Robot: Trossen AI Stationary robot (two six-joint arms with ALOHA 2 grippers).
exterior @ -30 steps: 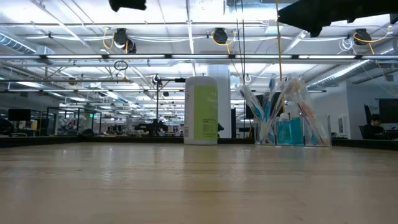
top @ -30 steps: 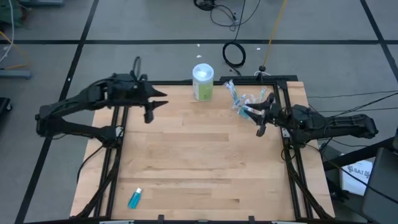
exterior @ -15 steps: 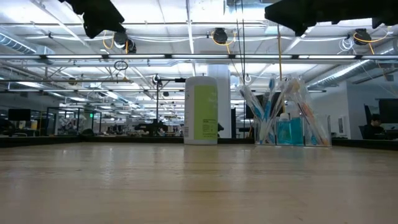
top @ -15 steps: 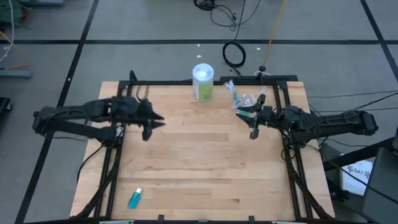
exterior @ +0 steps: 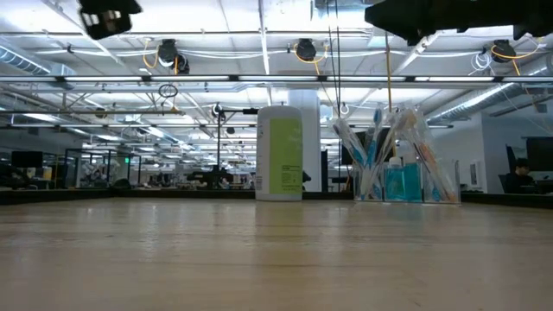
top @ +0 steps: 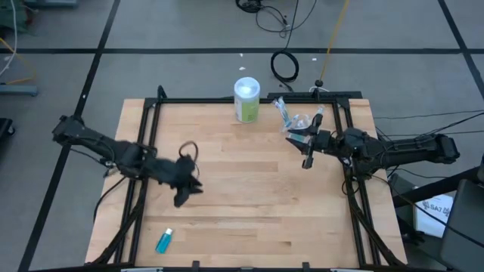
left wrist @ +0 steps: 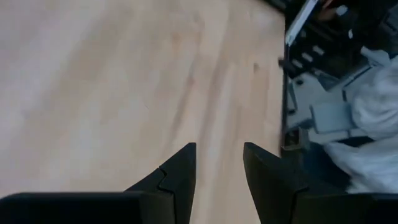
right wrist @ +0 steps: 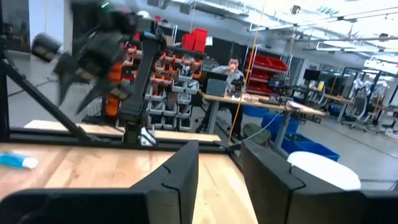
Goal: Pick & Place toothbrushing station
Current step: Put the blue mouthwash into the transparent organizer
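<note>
**Robot body: appearance check**

Both arms are dark, near-black, built of slim jointed links with bulkier housings at the joints. The left gripper [top: 184, 195] and right gripper [top: 307, 156] each end in two flat, angular black fingers [left wrist: 180, 177] with stepped inner edges. A thin dark cable loops above the left wrist. No markings legible.

Past our right tool [right wrist: 219, 163], whose two dark fingers stand slightly apart with nothing between them, we see the wooden tabletop [right wrist: 81, 171]. At nine o'clock a small teal tube [right wrist: 13, 161] lies flat on it. At ten o'clock the other arm [right wrist: 96, 46] hangs above the tabletop. At four o'clock shows a white lid [right wrist: 323, 169]. Beyond, at twelve o'clock, a person [right wrist: 233, 67] stands at a desk.
</note>
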